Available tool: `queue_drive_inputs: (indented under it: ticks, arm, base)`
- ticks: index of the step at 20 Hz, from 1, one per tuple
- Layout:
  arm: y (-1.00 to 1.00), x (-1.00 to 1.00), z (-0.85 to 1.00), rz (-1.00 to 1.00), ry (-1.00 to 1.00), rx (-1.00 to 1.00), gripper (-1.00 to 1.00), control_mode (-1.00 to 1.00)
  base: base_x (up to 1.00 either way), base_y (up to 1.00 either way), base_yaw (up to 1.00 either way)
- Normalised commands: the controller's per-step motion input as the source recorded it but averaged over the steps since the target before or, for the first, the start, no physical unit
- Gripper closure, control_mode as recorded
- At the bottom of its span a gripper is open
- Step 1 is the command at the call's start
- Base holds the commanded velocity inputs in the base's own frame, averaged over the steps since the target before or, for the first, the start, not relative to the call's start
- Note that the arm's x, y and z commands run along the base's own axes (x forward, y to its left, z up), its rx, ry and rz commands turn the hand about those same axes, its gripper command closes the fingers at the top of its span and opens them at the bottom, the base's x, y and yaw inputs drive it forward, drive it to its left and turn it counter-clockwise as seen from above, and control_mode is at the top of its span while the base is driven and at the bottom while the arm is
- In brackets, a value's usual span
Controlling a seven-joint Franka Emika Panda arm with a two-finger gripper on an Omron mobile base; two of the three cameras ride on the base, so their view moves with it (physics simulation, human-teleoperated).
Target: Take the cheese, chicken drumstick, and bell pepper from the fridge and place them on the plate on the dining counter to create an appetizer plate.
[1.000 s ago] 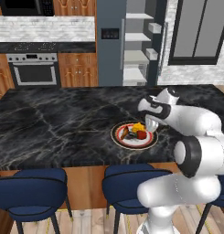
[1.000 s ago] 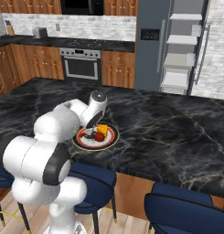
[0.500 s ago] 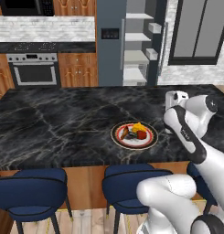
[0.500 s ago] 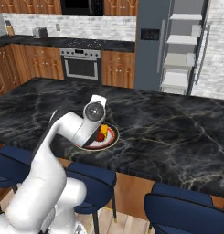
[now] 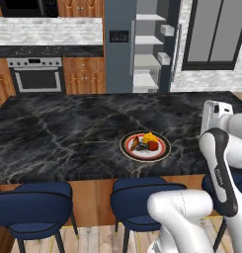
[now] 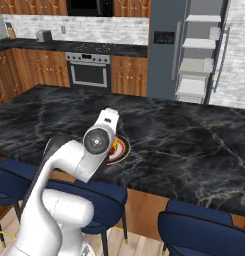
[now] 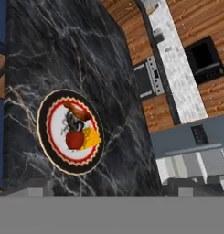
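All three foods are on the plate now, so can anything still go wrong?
A few small things might.
1. The fridge door stands open, so the cold could leak out.
2. The cheese, pepper and drumstick sit close together on the plate; a bump could roll the round pepper off.
3. The arm is drawn back beside the counter, and a wide swing could knock the plate.

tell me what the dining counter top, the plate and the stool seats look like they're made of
Dining counter: polished black marble by the look, with white veins and a soft sheen; base looks wooden.
Plate: probably glazed ceramic, smooth white with a red rim band and a dark edge.
Stools: navy padded upholstery, matte, fabric or leather unclear; thin dark legs, perhaps metal.
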Motion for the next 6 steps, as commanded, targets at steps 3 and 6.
queue_drive_inputs:
  ticks: [3, 6]
  arm:
    - [-0.76, -0.48, 0.71, -0.01, 0.0, 0.02, -1.0, -1.0]
    - [-0.8, -0.27, 0.88, 0.0, 0.0, 0.03, -1.0, -1.0]
  base:
    - [0.0, 0.0, 0.0]
    - [0.0, 0.0, 0.0]
